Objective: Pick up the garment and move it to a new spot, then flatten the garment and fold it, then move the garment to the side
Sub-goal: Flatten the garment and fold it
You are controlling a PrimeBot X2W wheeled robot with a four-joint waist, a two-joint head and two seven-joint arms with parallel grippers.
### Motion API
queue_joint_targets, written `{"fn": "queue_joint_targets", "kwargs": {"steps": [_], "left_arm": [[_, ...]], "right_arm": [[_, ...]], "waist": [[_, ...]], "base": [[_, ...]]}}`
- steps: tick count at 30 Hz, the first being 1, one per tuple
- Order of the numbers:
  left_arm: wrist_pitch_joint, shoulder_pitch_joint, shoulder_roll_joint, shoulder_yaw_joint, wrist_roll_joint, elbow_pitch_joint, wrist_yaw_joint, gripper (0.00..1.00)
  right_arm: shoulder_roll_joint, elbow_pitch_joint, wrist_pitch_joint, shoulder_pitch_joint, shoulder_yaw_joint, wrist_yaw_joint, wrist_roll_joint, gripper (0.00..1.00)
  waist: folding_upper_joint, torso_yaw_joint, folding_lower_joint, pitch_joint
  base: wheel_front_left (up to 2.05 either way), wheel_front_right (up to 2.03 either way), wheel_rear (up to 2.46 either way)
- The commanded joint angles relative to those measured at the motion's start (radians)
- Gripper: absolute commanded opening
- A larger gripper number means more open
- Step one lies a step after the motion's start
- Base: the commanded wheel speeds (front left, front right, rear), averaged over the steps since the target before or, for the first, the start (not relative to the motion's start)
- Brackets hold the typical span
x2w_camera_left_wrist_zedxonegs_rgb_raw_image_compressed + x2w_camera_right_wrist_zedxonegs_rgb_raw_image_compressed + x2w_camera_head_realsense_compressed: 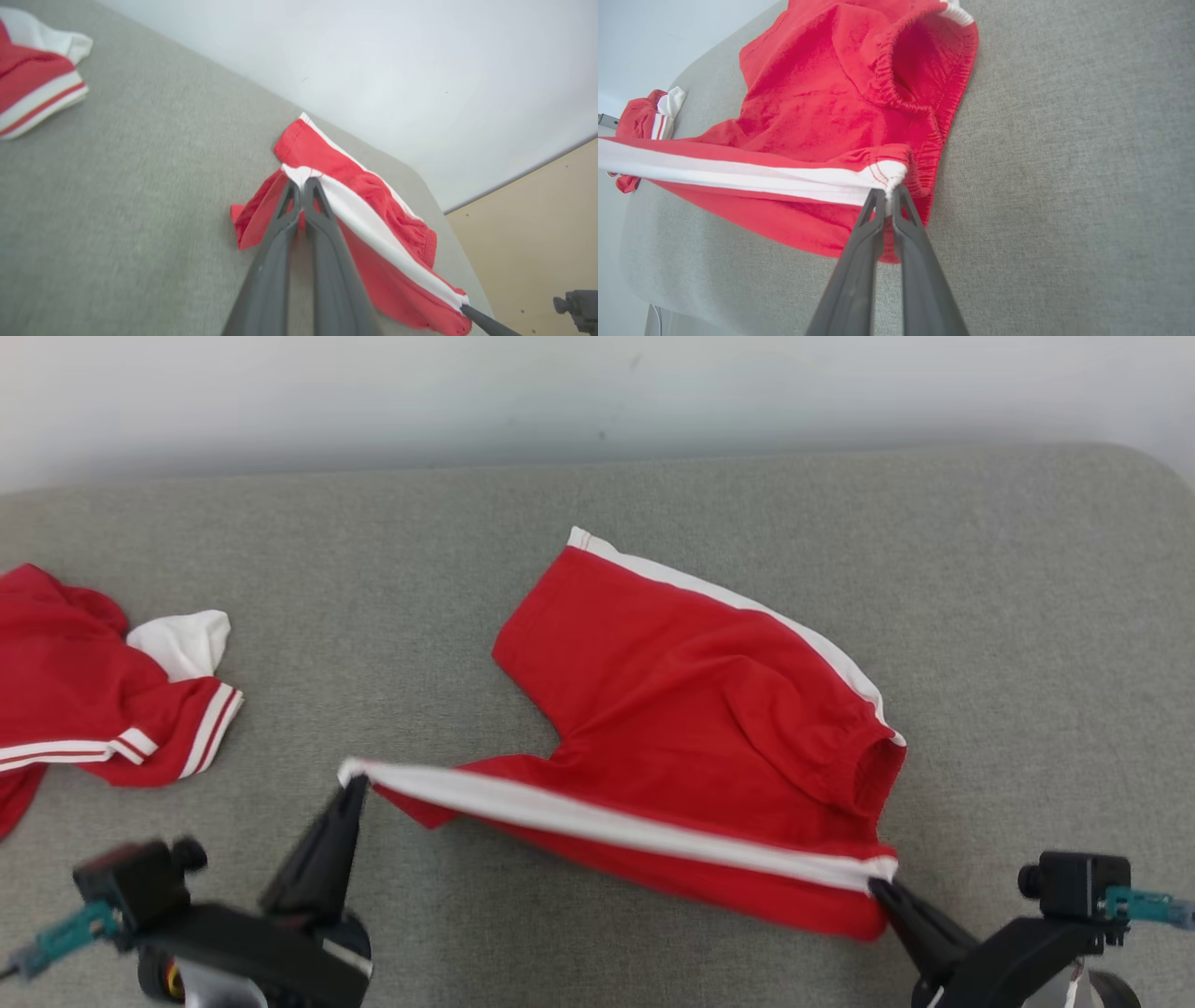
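From the head we see the red garment in the middle of the counter, its white-striped near edge stretched tight between the closed left fingers and right fingers; the left wrist view, then the right, shows us each pair pinching its corner.

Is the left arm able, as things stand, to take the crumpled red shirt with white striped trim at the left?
Probably not yet. The grey fabric surface towards the crumpled red shirt looks free, but the left pincer is shut on the white-striped red shorts, so it must let go first.
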Motion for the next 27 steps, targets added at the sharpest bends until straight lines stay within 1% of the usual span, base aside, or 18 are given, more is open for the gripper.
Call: {"fn": "queue_joint_targets", "kwargs": {"steps": [1, 3, 4, 6, 10, 16, 20, 23, 27], "left_arm": [[-0.025, -0.054, -0.006, 0.004, 0.031, 0.026, -0.001, 0.0], [-0.056, -0.13, -0.01, -0.007, 0.077, 0.078, -0.005, 0.0], [-0.078, -0.174, -0.012, -0.009, 0.107, 0.107, 0.001, 0.0], [-0.11, -0.248, -0.031, -0.033, 0.145, 0.166, -0.01, 0.0], [-0.159, -0.383, -0.05, -0.065, 0.206, 0.282, -0.023, 0.0], [-0.202, -0.545, -0.056, -0.082, 0.256, 0.41, -0.034, 0.0], [-0.217, -0.626, -0.05, -0.096, 0.277, 0.473, -0.044, 0.0], [-0.22, -0.68, -0.044, -0.104, 0.293, 0.521, -0.043, 0.0], [-0.227, -0.745, -0.034, -0.105, 0.328, 0.585, -0.02, 0.0]], "right_arm": [[0.005, 0.007, -0.028, -0.027, 0.004, -0.002, 0.015, 0.0], [0.007, 0.025, -0.068, -0.065, 0.013, -0.002, 0.021, 0.0], [0.007, 0.033, -0.088, -0.083, 0.018, -0.002, 0.024, 0.0], [0.008, 0.052, -0.126, -0.117, 0.03, -0.002, 0.03, 0.0], [0.009, 0.091, -0.209, -0.186, 0.061, -0.002, 0.051, 0.0], [0.009, 0.133, -0.305, -0.27, 0.116, -0.002, 0.08, 0.0], [0.009, 0.156, -0.363, -0.308, 0.142, -0.002, 0.108, 0.0], [0.01, 0.175, -0.403, -0.333, 0.156, -0.002, 0.131, 0.0], [0.009, 0.215, -0.459, -0.362, 0.164, -0.002, 0.171, 0.0]], "waist": [[-0.0001, -0.023, -0.0001, 0.029], [-0.0001, -0.034, -0.0001, 0.053], [-0.0001, -0.039, -0.0001, 0.066], [-0.0001, -0.049, -0.0001, 0.089], [-0.0001, -0.078, -0.0001, 0.13], [-0.0001, -0.125, -0.0001, 0.176], [-0.0001, -0.152, -0.0001, 0.192], [-0.0001, -0.17, -0.0001, 0.201], [-0.0001, -0.191, -0.0001, 0.215]], "base": [[0.0, 0.0, 0.0], [0.0, 0.0, 0.0], [0.0, 0.0, 0.0], [0.0, 0.0, 0.0], [0.0, 0.0, 0.0], [0.0, 0.0, 0.0], [0.0, 0.0, 0.0], [0.0, 0.0, 0.0], [0.0, 0.0, 0.0]]}}
